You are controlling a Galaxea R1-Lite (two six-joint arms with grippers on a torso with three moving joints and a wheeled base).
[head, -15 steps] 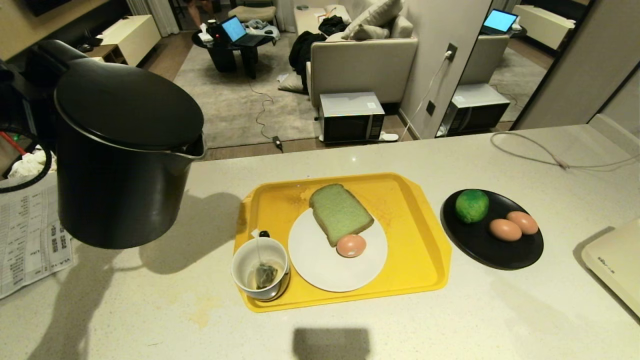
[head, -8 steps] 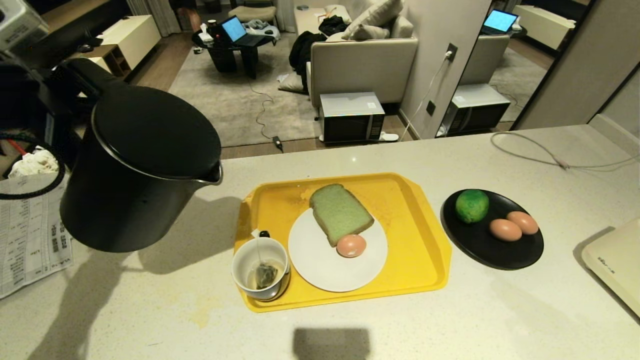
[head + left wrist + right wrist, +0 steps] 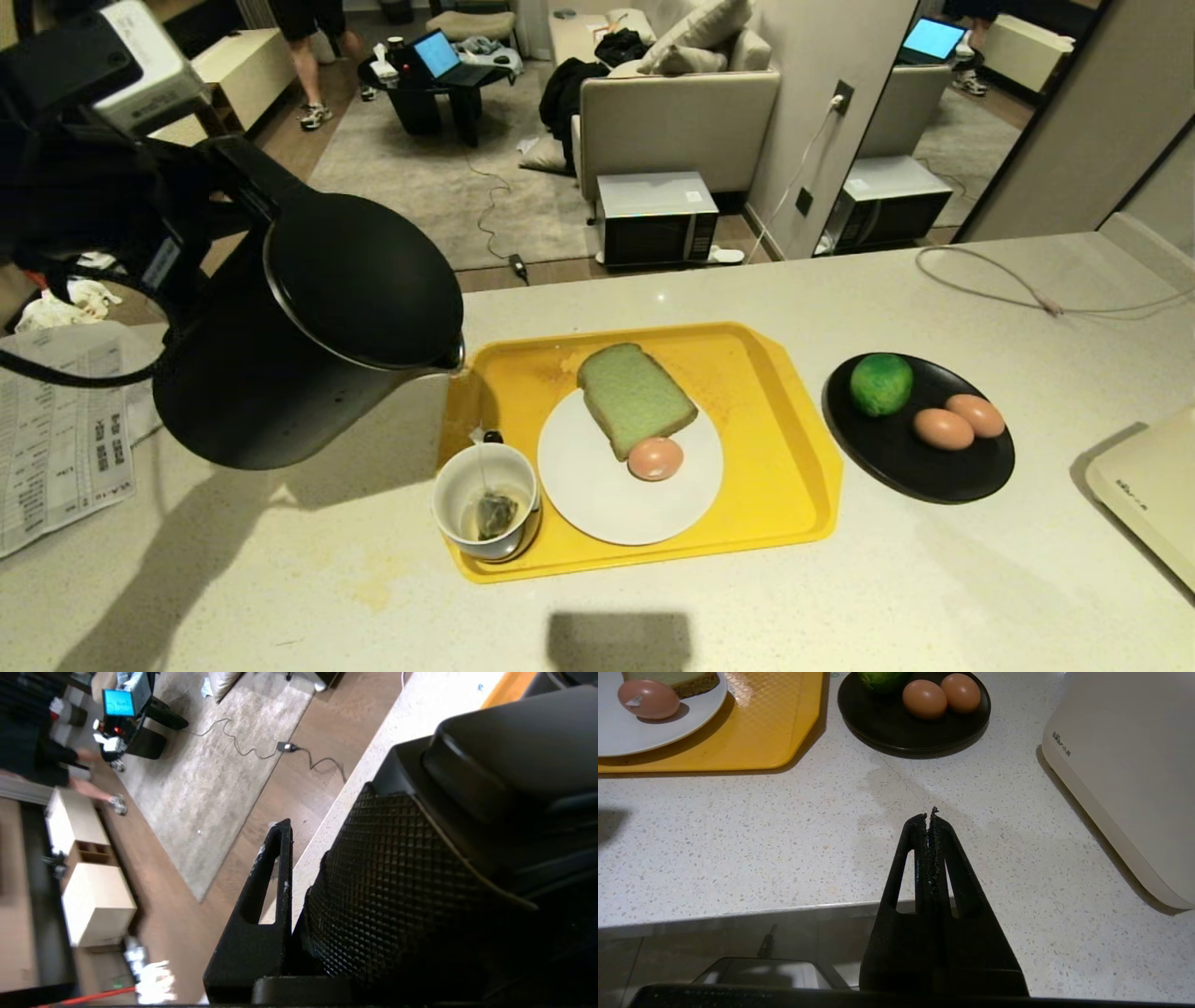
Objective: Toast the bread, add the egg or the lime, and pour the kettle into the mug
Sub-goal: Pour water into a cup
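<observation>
The kettle [image 3: 308,345] hangs above the table [image 3: 840,597], clamped at its handle by the left end effector [image 3: 201,210], which sits at its upper rear. Its long axis is tilted, base low toward the robot's left, lid and spout leaning toward the yellow tray [image 3: 775,448]. The spout tip is at the tray's far left corner, beyond and above the mug [image 3: 485,499], not yet over it. In the left wrist view one finger [image 3: 261,905] lies against the kettle's textured grip.

From that end effector, the mug stands lower and to the right, at the tray's front corner, upright, with a tea bag [image 3: 497,513] inside. Just past it is a white plate [image 3: 607,504] carrying the bread [image 3: 635,397], which lies flat with its long side running diagonally away, and an egg [image 3: 655,458] touching its near end. Farther right, off the tray, a black plate [image 3: 934,467] holds the lime [image 3: 880,384] and two more eggs [image 3: 960,422].

The right end effector [image 3: 930,826] hovers over the table's front edge, fingers pressed together on nothing; the black plate lies ahead of it.
</observation>
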